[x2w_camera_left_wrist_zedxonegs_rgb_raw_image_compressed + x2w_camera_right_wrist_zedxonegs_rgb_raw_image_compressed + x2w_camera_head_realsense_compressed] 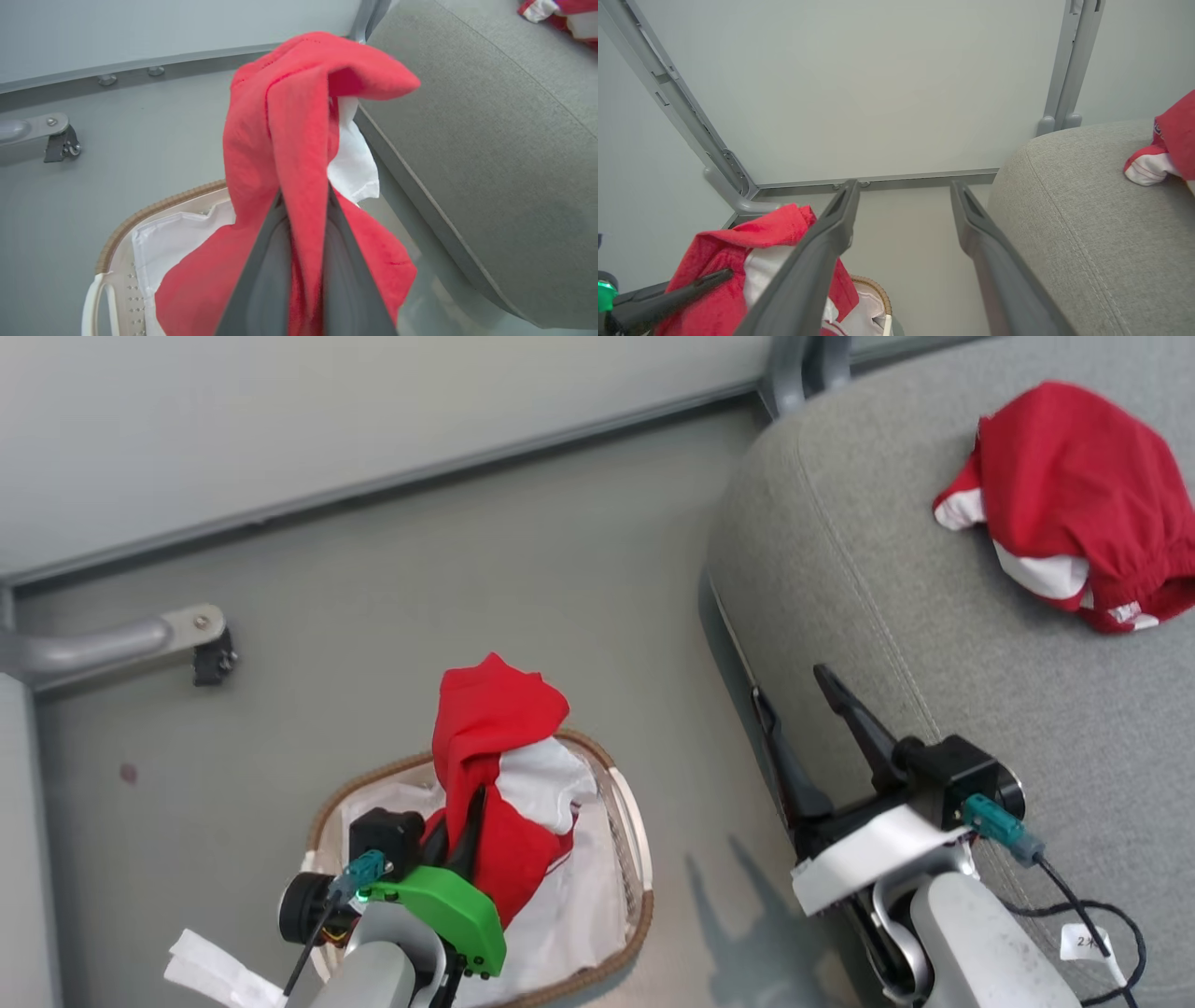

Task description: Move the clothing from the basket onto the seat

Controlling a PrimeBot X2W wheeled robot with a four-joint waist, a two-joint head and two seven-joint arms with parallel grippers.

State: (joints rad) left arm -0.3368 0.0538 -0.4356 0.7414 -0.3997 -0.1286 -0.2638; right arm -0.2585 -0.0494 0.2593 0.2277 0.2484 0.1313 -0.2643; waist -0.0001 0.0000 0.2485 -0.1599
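You are in the middle of the carry step: the left gripper (pixel 304 195) is clamped tight on a red-and-white garment (pixel 495 728), a fold of red fabric pinched between its 2 fingers. The cloth is raised above the basket (pixel 637 859), its top flopping over the fingertips and its lower part draping toward the white cloth liner (pixel 597 896). I can't tell whether the hem has cleared the liner.

1 other red garment (pixel 1064 495) lies on the seat (pixel 840 569), well in from the rounded corner nearest the basket, so I judge the task about half done.

Next, you need to raise the cloth clear of the basket rim, bring it to the right gripper, close the right gripper on it, then let go with the left.

The left arm reaches forward over the basket's near side. The right gripper (pixel 792 683) hangs over the seat's edge beside that corner, fingers spread wide and empty.
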